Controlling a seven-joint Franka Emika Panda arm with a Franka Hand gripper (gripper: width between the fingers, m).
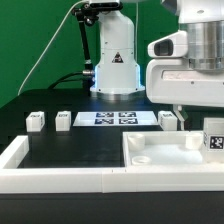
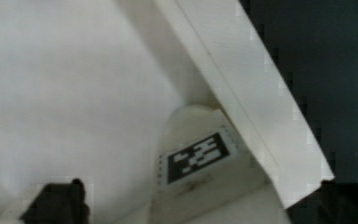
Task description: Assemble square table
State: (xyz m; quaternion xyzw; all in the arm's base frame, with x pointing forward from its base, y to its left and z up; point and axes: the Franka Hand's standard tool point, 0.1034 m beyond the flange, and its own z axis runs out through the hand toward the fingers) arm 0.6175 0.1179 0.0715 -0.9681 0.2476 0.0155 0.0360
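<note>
White tabletop (image 1: pixel 165 152) is set against the border wall (image 1: pixel 60 178), likely for bracing; the gripper (image 2: pixel 204 203) is held spread over a tagged leg (image 2: pixel 197 150).

Exterior view: low, facing arm base (image 1: pixel 115 62) across bench (image 1: pixel 70 150), mid-distance. Wrist view: very close above slab (image 2: pixel 69 90); both share slab, tagged leg (image 2: pixel 202 150).

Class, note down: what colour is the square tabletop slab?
Plain white. The tabletop slab shows best in the exterior view.
</note>
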